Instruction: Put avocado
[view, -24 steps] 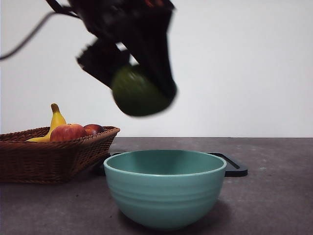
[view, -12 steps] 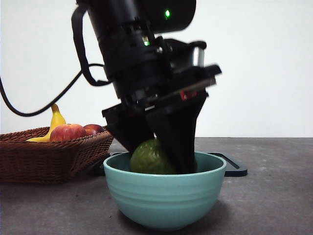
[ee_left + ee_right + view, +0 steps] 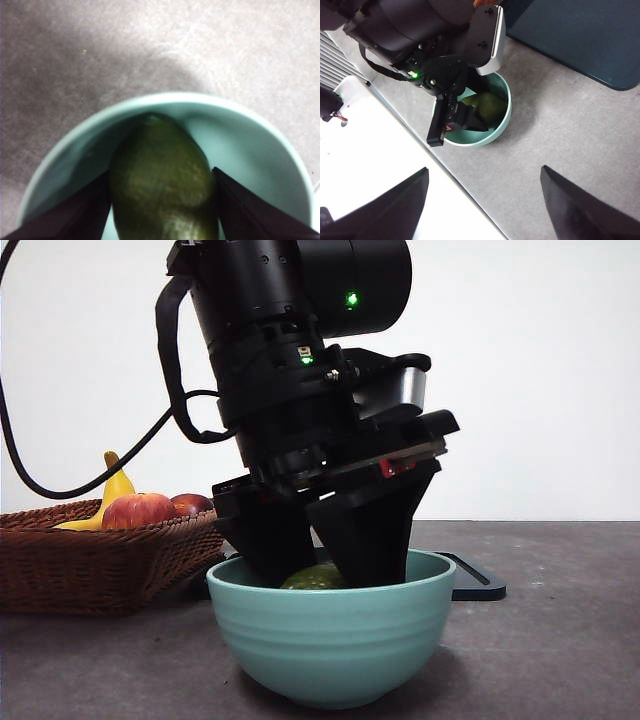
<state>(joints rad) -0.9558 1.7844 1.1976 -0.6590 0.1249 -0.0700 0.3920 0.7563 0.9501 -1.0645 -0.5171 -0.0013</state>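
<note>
Your left pincer is down inside the smooth teal ceramic bowl, its two black jaws dipping below the rim and loosely straddling the dark olive-green, matte-skinned avocado. In the left wrist view you see the fruit between the open jaws, its narrower end close against the bowl's inner wall (whether its underside touches the bowl's floor you cannot tell). From the front only the avocado's rounded top peeks above the rim, between the jaws. The bowl stands on the grey, mottled tabletop near the front, and behind it lies a flat black tray, partly hidden by the bowl. To one side sits a brown woven wicker basket holding a yellow banana, a red-orange apple and a darker red fruit beside it. Your right pincer hangs high above the tabletop, well apart from the bowl, its jaws spread wide with nothing between them; its camera looks down on the left arm, the teal bowl and the avocado inside it.
</note>
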